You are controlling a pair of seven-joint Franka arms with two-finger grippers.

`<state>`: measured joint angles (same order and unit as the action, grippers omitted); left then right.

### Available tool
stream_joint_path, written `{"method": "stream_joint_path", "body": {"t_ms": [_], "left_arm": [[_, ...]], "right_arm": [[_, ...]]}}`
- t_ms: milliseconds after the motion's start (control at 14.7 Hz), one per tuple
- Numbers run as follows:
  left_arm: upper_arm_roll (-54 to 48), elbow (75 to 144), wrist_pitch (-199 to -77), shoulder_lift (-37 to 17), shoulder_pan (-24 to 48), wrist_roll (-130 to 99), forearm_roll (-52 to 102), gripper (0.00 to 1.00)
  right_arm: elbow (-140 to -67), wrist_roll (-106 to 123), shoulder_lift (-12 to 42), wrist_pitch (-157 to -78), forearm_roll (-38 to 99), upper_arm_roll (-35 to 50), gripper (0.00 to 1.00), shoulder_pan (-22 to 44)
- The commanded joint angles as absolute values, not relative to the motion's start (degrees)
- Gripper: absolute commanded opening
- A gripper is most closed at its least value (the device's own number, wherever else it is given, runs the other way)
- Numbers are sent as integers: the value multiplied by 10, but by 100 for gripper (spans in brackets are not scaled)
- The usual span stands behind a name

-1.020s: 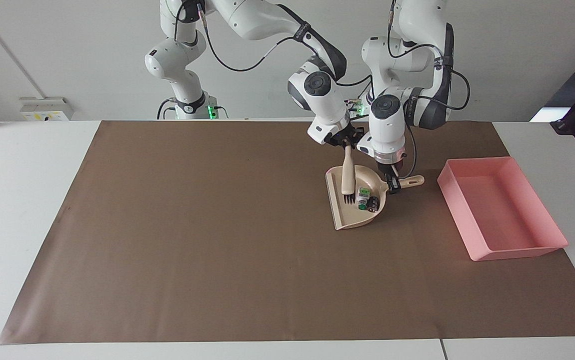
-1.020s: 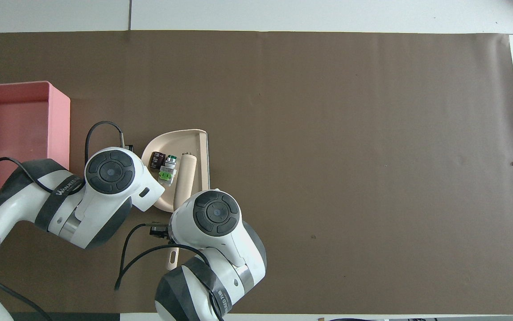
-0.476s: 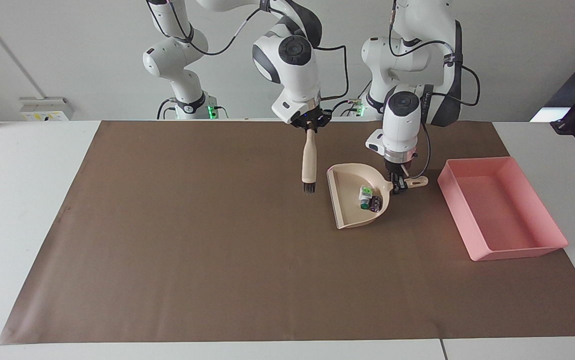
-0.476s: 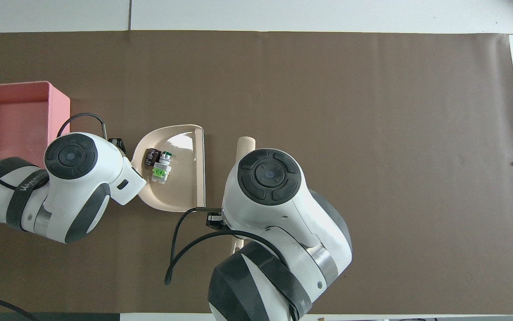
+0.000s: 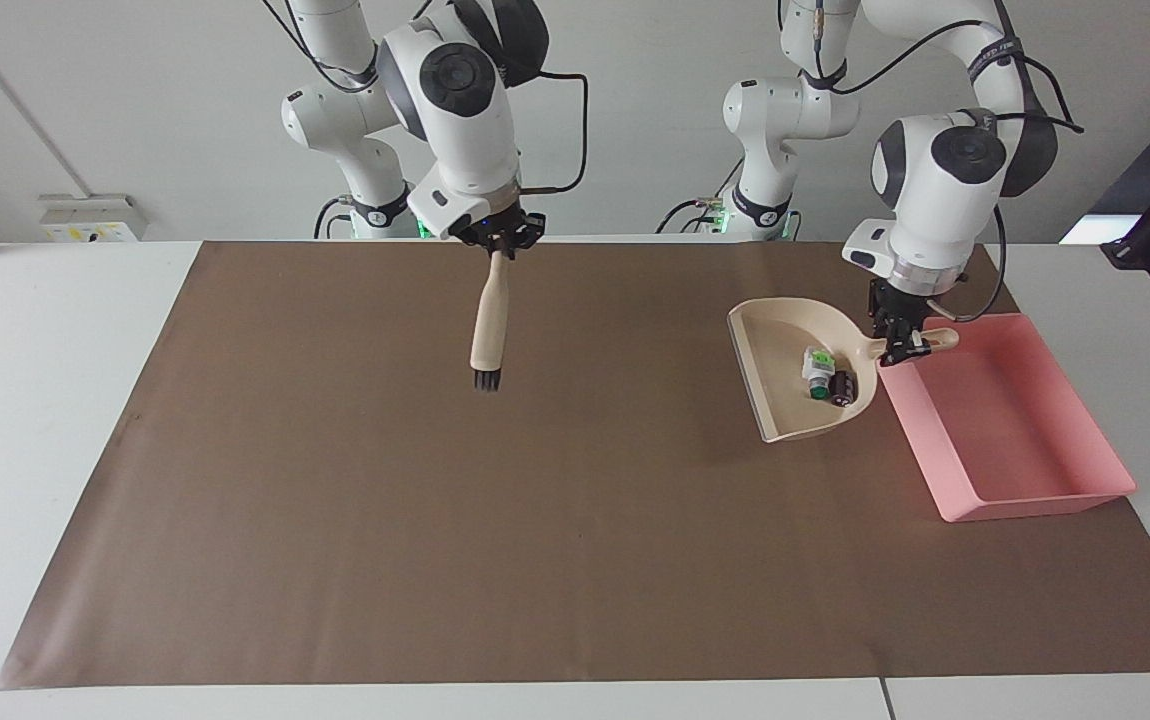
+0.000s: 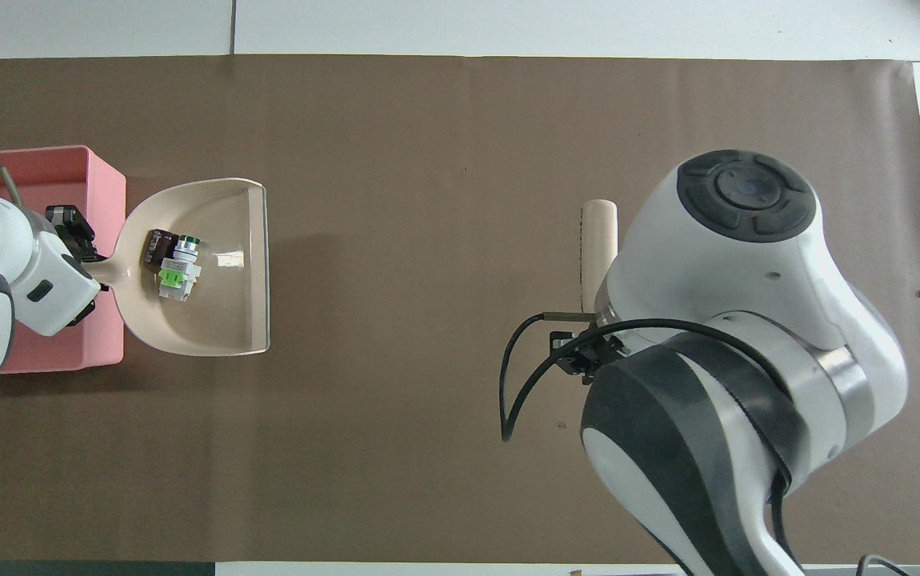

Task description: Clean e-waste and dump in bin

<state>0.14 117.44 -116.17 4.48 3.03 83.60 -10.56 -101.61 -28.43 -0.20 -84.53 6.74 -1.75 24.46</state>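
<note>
While the left gripper (image 5: 903, 347) was clenched on the handle of the cream plastic dustpan (image 5: 773, 395), the pan hung raised beside the shallow rectangular pink plastic bin (image 5: 1055, 505), its handle end over the bin's wall at the edge facing the middle of the table. The e-waste (image 5: 827, 376), a small white block with green marks and a dark cylinder, lay at the pan's back, close to the handle. The pan's open mouth pointed away from the bin, toward the right arm's end of the table, so emptying it probably calls for carrying it over the bin and turning or tipping it. The right gripper (image 5: 501, 243), well apart over the brown mat (image 5: 335, 560), grasped a cream-handled brush (image 5: 490, 318) hanging bristles down. No writing was legible anywhere.
</note>
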Motion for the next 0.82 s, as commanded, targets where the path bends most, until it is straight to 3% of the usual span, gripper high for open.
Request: {"method": "stream_joint_path", "body": {"t_ms": [0, 204, 544, 748], "left_arm": [[-1, 1145, -1140, 47, -28, 878, -91, 0], [2, 1103, -1118, 27, -83, 881, -90, 0], [6, 1046, -1148, -22, -171, 968, -102, 0], [7, 1017, -1178, -58, -184, 991, -186, 0]], "right_arm": [[-1036, -209, -13, -838, 29, -8, 0, 178], [-1060, -102, -12, -852, -13, -8, 0, 91], [-1143, 30, -11, -961, -49, -7, 0, -19], [-1194, 74, -11, -1024, -49, -7, 0, -61]]}}
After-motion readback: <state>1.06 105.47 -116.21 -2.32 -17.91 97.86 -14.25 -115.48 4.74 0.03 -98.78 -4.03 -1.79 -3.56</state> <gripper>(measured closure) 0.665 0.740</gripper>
